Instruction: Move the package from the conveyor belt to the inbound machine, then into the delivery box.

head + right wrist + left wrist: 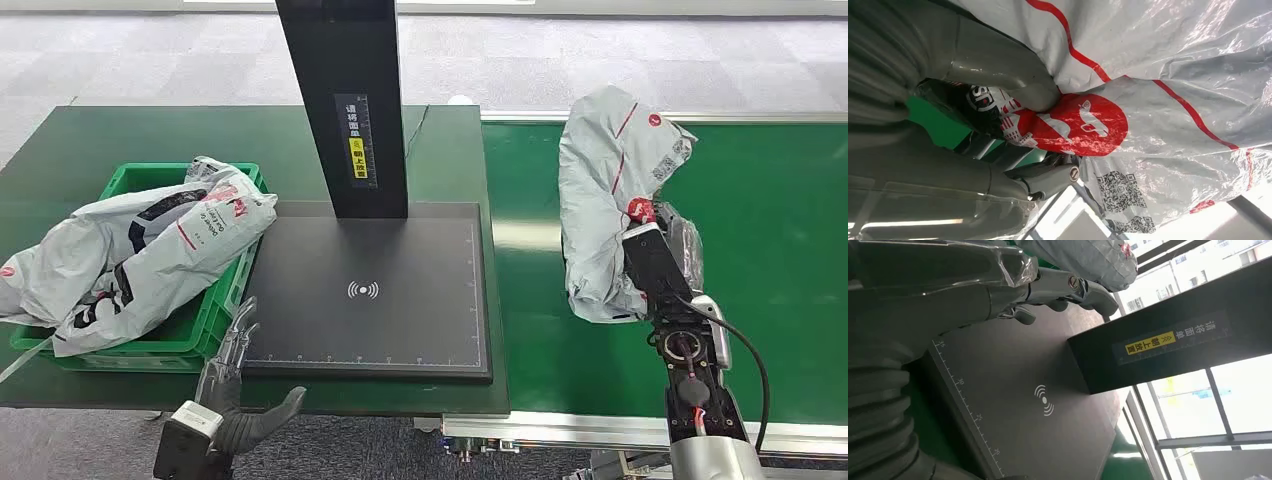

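Our right hand (pixel 652 232) has its fingers (pixel 1034 95) gripping the package (pixel 612 190) on the conveyor belt (pixel 780 250); the inbound machine (pixel 370 290) lies leftward, beside our open, empty left hand (pixel 235 385).

Three grey packages (pixel 610 190), one green crate (pixel 215 310), one scanner pad (pixel 380 300).
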{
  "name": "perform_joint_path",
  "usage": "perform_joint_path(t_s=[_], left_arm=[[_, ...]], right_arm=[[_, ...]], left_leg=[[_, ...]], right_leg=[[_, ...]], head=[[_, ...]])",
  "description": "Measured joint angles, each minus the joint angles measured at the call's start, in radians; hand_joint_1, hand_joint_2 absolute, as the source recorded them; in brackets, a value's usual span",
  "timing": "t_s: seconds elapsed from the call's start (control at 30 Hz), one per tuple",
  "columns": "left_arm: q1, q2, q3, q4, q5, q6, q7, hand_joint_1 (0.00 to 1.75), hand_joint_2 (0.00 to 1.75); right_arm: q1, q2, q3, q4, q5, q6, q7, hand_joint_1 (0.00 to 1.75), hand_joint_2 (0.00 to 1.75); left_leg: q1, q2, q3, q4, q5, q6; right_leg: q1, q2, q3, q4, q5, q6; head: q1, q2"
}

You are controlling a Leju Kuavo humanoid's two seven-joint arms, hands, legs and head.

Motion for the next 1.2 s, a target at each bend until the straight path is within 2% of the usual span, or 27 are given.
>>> perform_joint_path(t_s=[0.07,0.13,0.23,0.33,0.43,0.67,0.8,0.93,1.07,1.1,1.2], left_arm=[[-0.005,0.0,0.0,0.002,-0.001,-0.002,-0.001,0.0,1.75],[-0.016,0.0,-0.001,0.008,-0.004,-0.008,-0.003,0.0,1.75],[-0.035,0.001,-0.006,0.021,-0.004,-0.015,-0.006,0.0,1.75],[-0.045,0.003,-0.013,0.034,-0.004,-0.021,-0.008,0.0,1.75],[-0.051,0.006,-0.022,0.047,-0.001,-0.026,-0.009,0.0,1.75],[-0.068,0.02,-0.033,0.076,0.008,-0.03,-0.009,0.0,1.75],[-0.068,0.022,-0.033,0.08,0.009,-0.027,-0.004,0.0,1.75],[-0.068,0.023,-0.033,0.08,0.009,-0.026,0.0,0.0,1.75],[-0.068,0.023,-0.033,0.08,0.009,-0.026,0.004,0.0,1.75],[-0.068,0.023,-0.033,0.08,0.009,-0.026,0.006,0.0,1.75],[-0.069,0.023,-0.033,0.08,0.009,-0.027,0.01,0.0,1.75]], right_arm=[[-0.002,0.016,0.015,-0.005,0.0,0.035,0.005,1.75,1.75],[-0.008,0.052,0.059,-0.01,0.008,0.11,0.018,1.75,1.75],[-0.019,0.109,0.169,-0.005,0.023,0.203,0.035,1.75,1.75],[-0.041,0.15,0.284,0.021,0.019,0.246,0.042,1.75,1.75],[-0.069,0.168,0.378,0.067,0.013,0.27,0.05,1.75,1.75],[-0.114,0.173,0.552,0.174,0.078,0.25,0.128,1.75,1.75],[-0.138,0.168,0.622,0.229,0.151,0.184,0.21,1.75,1.75],[-0.154,0.164,0.661,0.263,0.171,0.166,0.232,1.71,1.75],[-0.163,0.161,0.684,0.285,0.183,0.157,0.248,0.05,1.75],[-0.165,0.161,0.688,0.29,0.185,0.153,0.253,0.0,1.75],[-0.165,0.158,0.691,0.3,0.162,0.138,0.244,0.0,1.75]], left_leg=[[0.0,0.0,0.0,0.0,0.0,0.0],[0.0,0.001,0.0,0.0,0.0,0.0],[0.001,0.001,0.001,0.0,0.001,-0.001],[0.001,0.001,0.0,0.0,0.001,-0.001],[0.001,0.001,0.0,0.0,0.001,-0.001],[0.0,0.001,0.0,0.0,0.001,-0.001],[0.001,0.001,0.0,0.0,0.001,-0.001],[0.001,0.001,0.0,0.0,0.001,-0.001],[0.001,0.001,0.0,0.0,0.001,-0.001],[0.001,0.001,0.0,0.0,0.001,-0.001],[0.001,0.001,0.0,0.0,0.001,-0.001]], right_leg=[[0.0,0.0,0.0,0.0,0.0,0.0],[0.0,0.001,0.0,0.0,0.0,0.0],[0.001,0.001,0.0,0.0,0.0,-0.001],[0.001,0.001,0.0,0.0,0.0,-0.001],[0.001,0.001,0.0,0.0,0.0,-0.001],[0.0,0.001,0.0,0.0,0.0,-0.001],[0.001,0.001,0.0,0.0,0.0,-0.001],[0.001,0.001,-0.001,0.0,0.0,-0.001],[0.001,0.001,-0.001,0.0,0.0,-0.001],[0.001,0.001,-0.001,0.0,0.0,-0.001],[0.001,0.001,-0.001,0.0,0.0,-0.001]], head=[[0.0,0.0],[0.0,0.0],[0.0,0.0],[0.0,0.0],[0.0,0.0],[0.0,0.0],[0.0,0.0],[0.0,0.0],[0.0,0.0],[0.0,0.0],[0.0,0.0]])
